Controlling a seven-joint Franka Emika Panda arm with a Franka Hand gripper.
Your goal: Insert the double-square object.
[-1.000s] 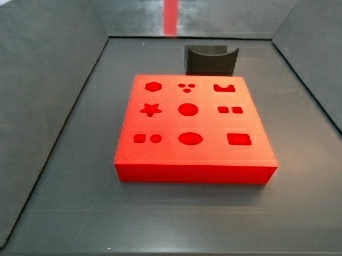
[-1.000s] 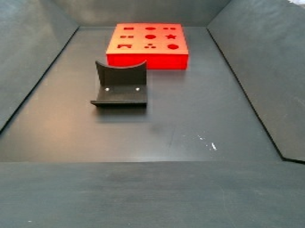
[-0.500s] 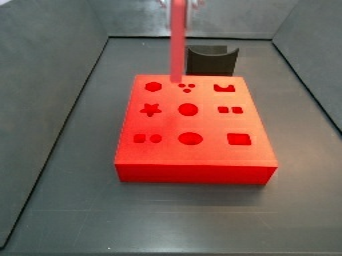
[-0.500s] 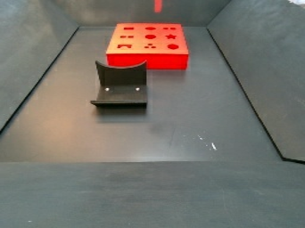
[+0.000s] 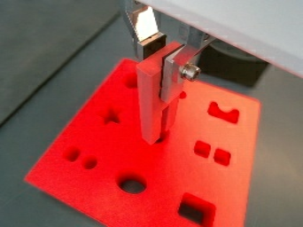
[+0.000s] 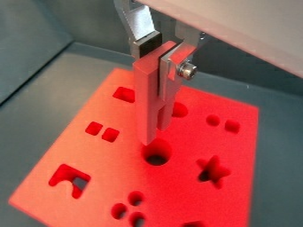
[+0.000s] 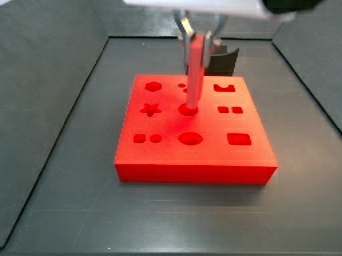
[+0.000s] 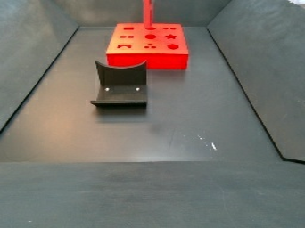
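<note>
My gripper (image 7: 195, 32) is shut on the double-square object (image 7: 195, 72), a slim bright-red peg that hangs upright. In both wrist views the peg (image 5: 151, 99) (image 6: 151, 99) sits between the silver fingers (image 5: 175, 71) (image 6: 175, 67). Its lower end is over the middle of the big flat red block (image 7: 214, 160), next to a round hole (image 6: 155, 157). I cannot tell if it touches the block. The pair of small square holes (image 5: 211, 152) (image 6: 103, 134) lies to one side of the peg. In a side view only the peg (image 8: 149, 11) shows above the block (image 8: 149, 59).
The dark fixture stands on the floor just behind the block in a side view (image 7: 222, 58), and in front of it in a side view (image 8: 119, 85). Grey walls (image 7: 54, 90) enclose the dark floor (image 8: 179, 134).
The gripper has come down into view with the peg and moved over the block's middle. The block and the fixture have not moved.
</note>
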